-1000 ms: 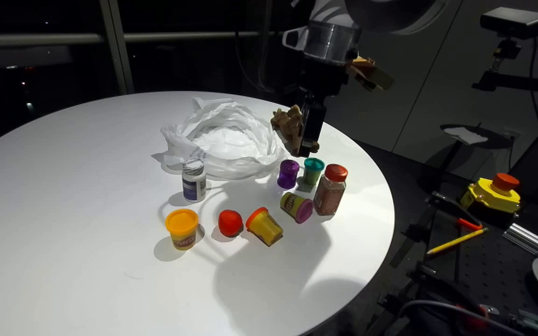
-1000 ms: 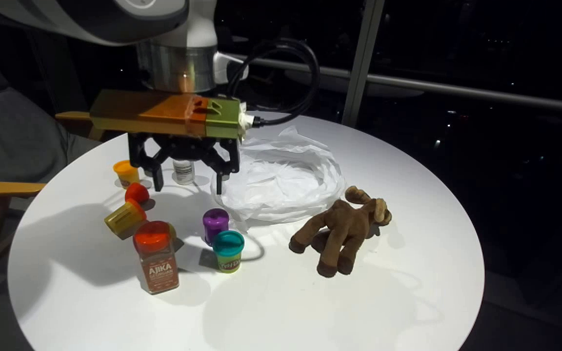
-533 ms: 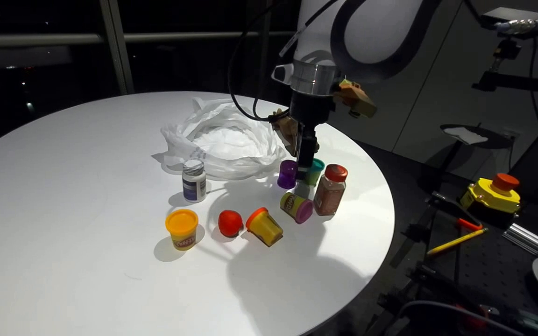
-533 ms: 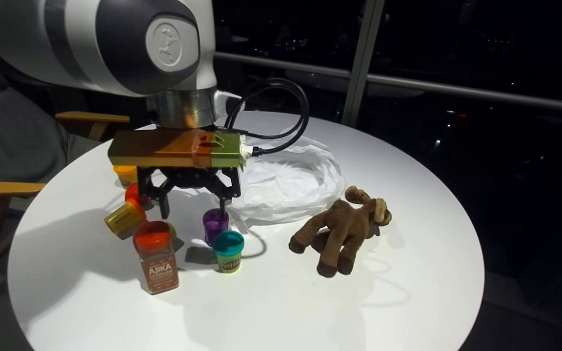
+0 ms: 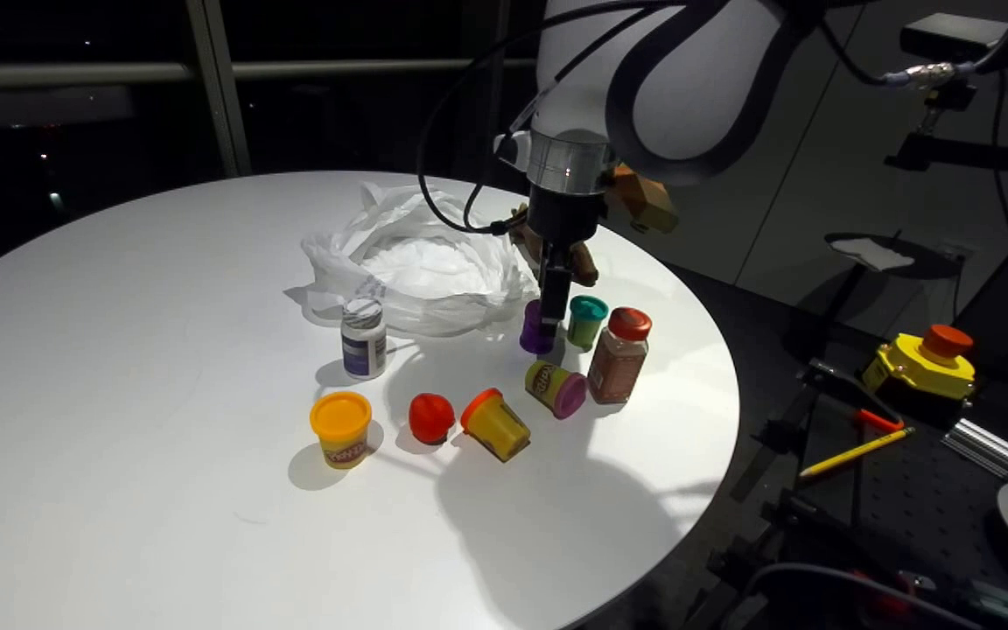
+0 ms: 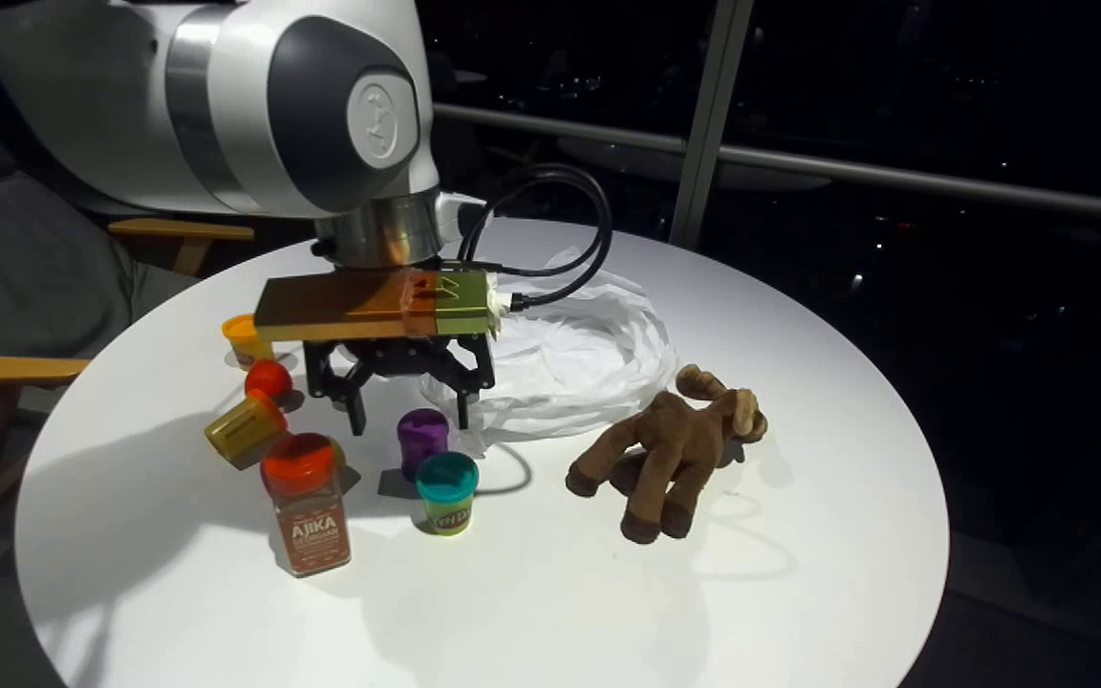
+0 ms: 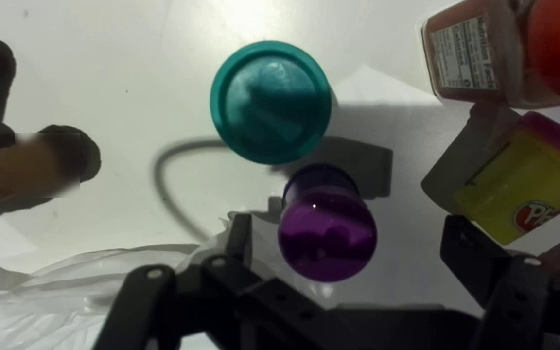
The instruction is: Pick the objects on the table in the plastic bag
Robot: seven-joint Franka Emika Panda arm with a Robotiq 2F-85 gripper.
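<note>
Between jaws of gripper (image 7: pixel 347 223), wrist view: purple container (image 7: pixel 327 231).

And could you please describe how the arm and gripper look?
The arm is white with dark grey sections, a round embossed emblem and a silver collar. The gripper is black, angular and two-fingered. An orange-and-green box mounted alongside has a looping black cable.

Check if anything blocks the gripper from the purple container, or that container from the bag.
Nothing visible stands between the gripper and the purple container. Toward the middle of the plastic bag there is only one finger, then the bag's wrinkled rim.
</note>
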